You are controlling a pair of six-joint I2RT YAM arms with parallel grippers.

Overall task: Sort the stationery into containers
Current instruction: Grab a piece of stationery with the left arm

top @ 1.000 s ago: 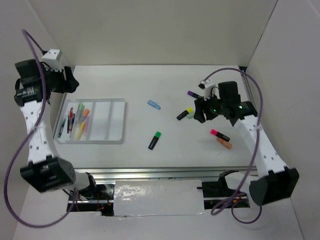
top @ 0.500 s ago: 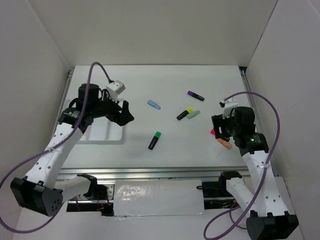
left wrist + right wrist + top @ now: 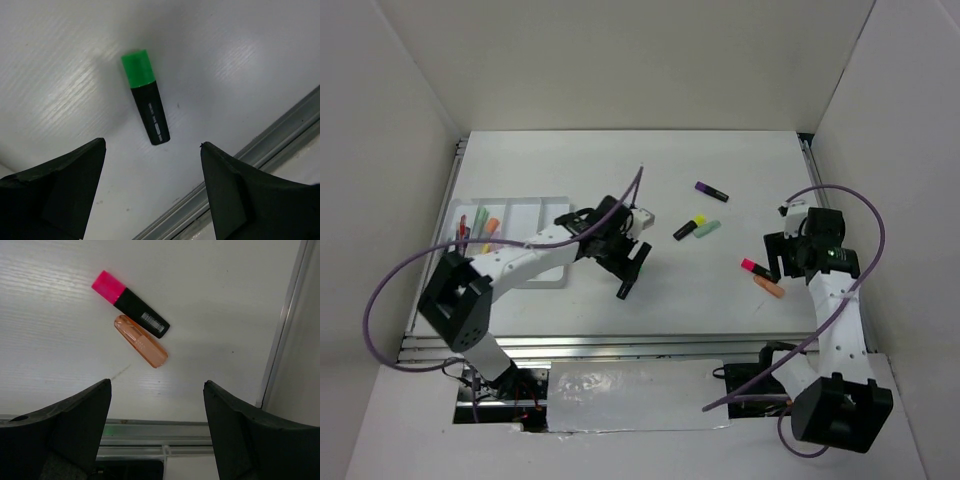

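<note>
Scene: A white worktop (image 3: 620, 160) was seen from above, with two robot arms reaching in from its near edge.
Left tool: The left tool (image 3: 151, 150) hung with its jaws spread wide and empty, straight over a green-capped highlighter (image 3: 146, 97).
Green-capped highlighter: It lay flat near the middle of the near edge, touching nothing else.
Right tool: The right tool (image 3: 156, 387) was also wide apart and empty, above a pink-capped highlighter (image 3: 131, 304) and an orange pen (image 3: 140, 341).
Pink and orange pair: They lay side by side, seemingly touching, close to the right edge.
Tray: The white tray (image 3: 532, 218) sat at the left edge, with several pens already in its leftmost slots.
Still loose: A purple-capped marker (image 3: 711, 190), a yellow highlighter (image 3: 689, 227) and a mint highlighter (image 3: 709, 228) lay right of centre.
Handling: Each piece looked light, stiff and smooth, likely to skid or roll if nudged. The best hold seemed to be across the barrel at mid-length. The close pair risked coming up together.
Change from a second earlier: The left arm had swung from beyond the tray to the green-capped highlighter. The right arm had left the yellow and mint pair for the pink and orange one. Both tools had opened wider. No loose piece in view had moved.
</note>
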